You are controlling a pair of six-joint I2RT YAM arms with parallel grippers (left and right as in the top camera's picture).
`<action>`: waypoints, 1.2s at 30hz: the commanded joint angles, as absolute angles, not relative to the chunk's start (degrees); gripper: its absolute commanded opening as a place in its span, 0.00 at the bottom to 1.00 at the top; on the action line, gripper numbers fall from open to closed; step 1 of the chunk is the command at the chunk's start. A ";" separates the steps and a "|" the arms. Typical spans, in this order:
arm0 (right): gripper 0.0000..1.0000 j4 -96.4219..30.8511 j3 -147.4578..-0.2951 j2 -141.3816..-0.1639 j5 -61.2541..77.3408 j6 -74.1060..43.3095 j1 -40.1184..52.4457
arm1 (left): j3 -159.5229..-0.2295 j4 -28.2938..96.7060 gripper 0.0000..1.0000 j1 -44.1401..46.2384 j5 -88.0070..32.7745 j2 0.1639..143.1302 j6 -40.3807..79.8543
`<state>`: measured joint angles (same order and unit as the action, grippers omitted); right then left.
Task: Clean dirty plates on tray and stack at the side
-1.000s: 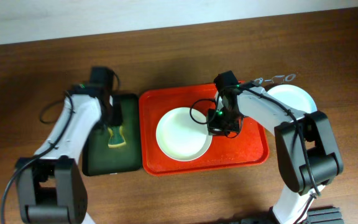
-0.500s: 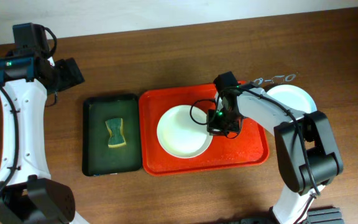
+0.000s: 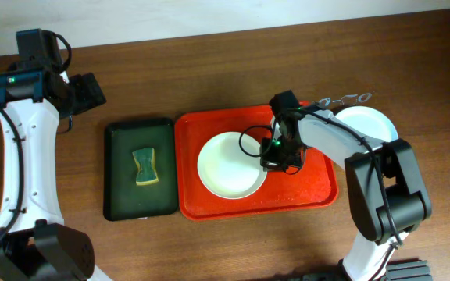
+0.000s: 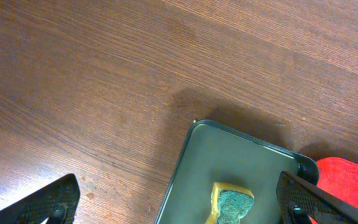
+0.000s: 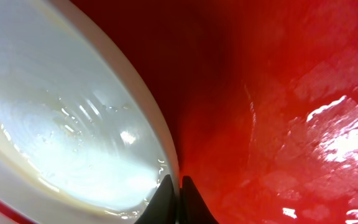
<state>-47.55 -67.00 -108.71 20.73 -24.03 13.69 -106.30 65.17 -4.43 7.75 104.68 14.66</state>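
Note:
A cream-white plate lies on the red tray. My right gripper is at the plate's right edge. In the right wrist view the gripper is shut, with the thin rim of the plate pinched between its dark tips above the wet red tray. A second pale plate rests on the table beyond the tray's right end. My left gripper is far off at the back left, open and empty. Its fingers stand wide apart over the table.
A dark green tray lies left of the red one, with a yellow-green sponge lying loose in it. The left wrist view shows that tray, the sponge and the corner of the red tray. Bare wooden table surrounds them.
My left gripper opened, left the sponge in the green tray and swung up to the back left. The right gripper closed fully on the plate's rim.

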 commanded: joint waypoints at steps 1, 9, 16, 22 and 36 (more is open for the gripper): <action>0.04 -52.42 -70.15 -108.36 25.26 -24.47 11.31 | -106.94 65.25 0.99 -4.56 7.77 103.92 15.40; 0.04 -67.07 -83.83 -105.84 25.32 -23.83 10.55 | -106.91 65.25 0.99 -4.56 7.77 103.92 15.40; 0.04 -64.84 -88.53 -105.67 25.28 -28.53 15.25 | -106.91 65.25 0.99 -4.56 7.77 103.92 15.40; 0.04 -53.34 -88.53 -105.69 15.05 -36.47 28.47 | -106.91 65.25 0.99 -4.56 7.77 103.92 15.40; 0.04 -36.97 -88.66 -105.71 -30.81 -26.72 55.55 | -106.91 65.28 0.99 -4.56 7.77 103.92 15.40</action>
<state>-38.68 -87.33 -107.28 -20.82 -32.99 52.40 -106.30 65.32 -4.43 7.75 104.68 14.66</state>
